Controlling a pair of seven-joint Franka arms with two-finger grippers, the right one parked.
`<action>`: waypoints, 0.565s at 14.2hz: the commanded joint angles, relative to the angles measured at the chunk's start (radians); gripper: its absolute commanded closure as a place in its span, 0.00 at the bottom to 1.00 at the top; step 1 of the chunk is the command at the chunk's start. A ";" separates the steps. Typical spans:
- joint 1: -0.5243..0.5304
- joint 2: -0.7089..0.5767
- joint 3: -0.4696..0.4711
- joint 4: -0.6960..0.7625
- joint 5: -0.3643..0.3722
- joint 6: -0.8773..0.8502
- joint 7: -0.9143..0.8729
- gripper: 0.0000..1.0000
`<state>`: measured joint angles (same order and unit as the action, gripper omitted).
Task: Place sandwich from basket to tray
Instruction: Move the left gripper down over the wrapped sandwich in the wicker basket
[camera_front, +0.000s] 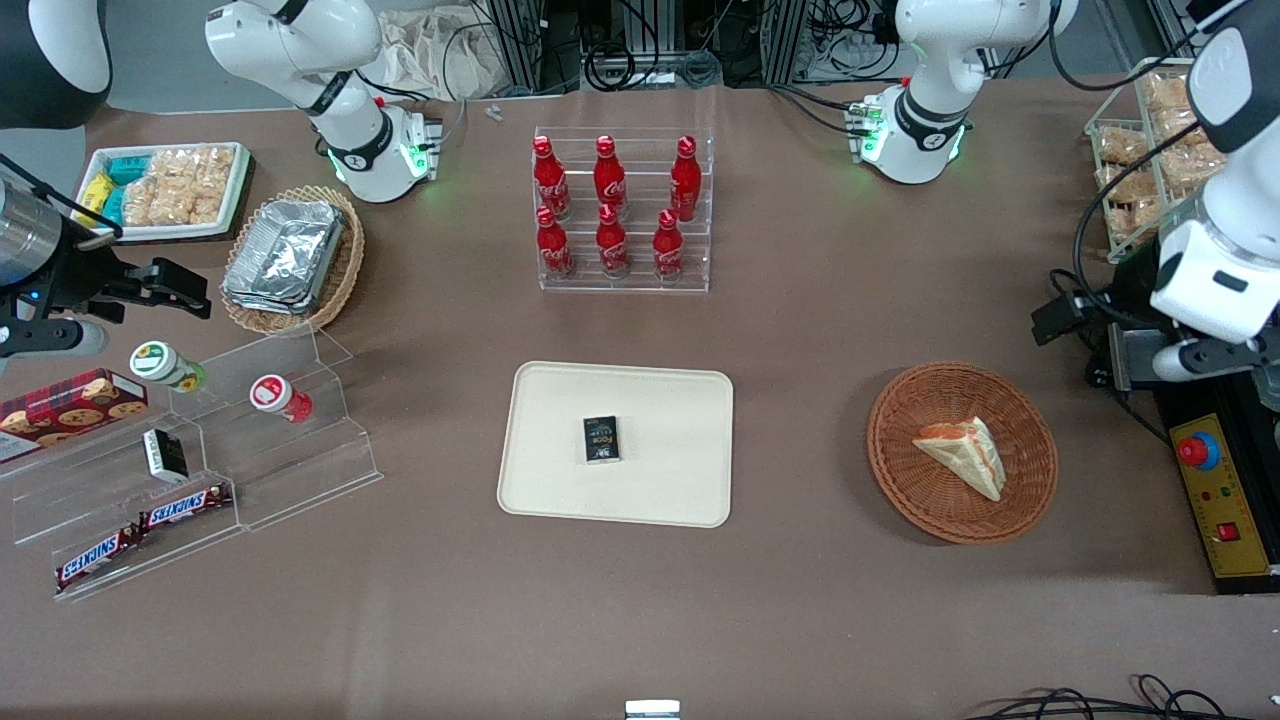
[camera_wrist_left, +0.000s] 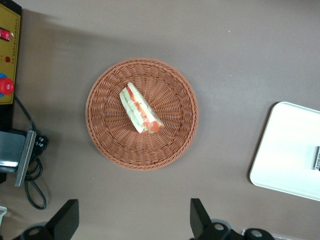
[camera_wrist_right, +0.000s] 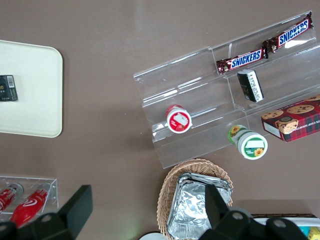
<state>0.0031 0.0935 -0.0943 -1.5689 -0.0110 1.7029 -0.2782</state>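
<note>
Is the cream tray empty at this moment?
No, a small black box lies on the tray, while the sandwich is in the basket and the open gripper hovers above it.

Your clear-wrapped triangular sandwich (camera_front: 962, 452) lies in the round reddish-brown wicker basket (camera_front: 900, 470), toward the working arm's end of the table, w/ the open gripper (camera_wrist_left: 134, 220) hanging above, apart from it. The cream rectangular tray (camera_front: 660, 400) sits beside the basket, apart; small black box (camera_front: 602, 439) on it. The clear rack of red bottles (camera_front: 622, 210) stands farther from the front cam than the tray.
</note>
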 joint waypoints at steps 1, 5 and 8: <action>0.006 0.043 -0.004 0.072 -0.012 -0.051 0.007 0.00; 0.008 0.081 -0.004 0.064 0.002 -0.052 0.010 0.00; 0.024 0.083 -0.002 -0.070 -0.006 0.054 -0.041 0.00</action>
<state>0.0112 0.1697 -0.0930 -1.5697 -0.0107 1.6869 -0.2894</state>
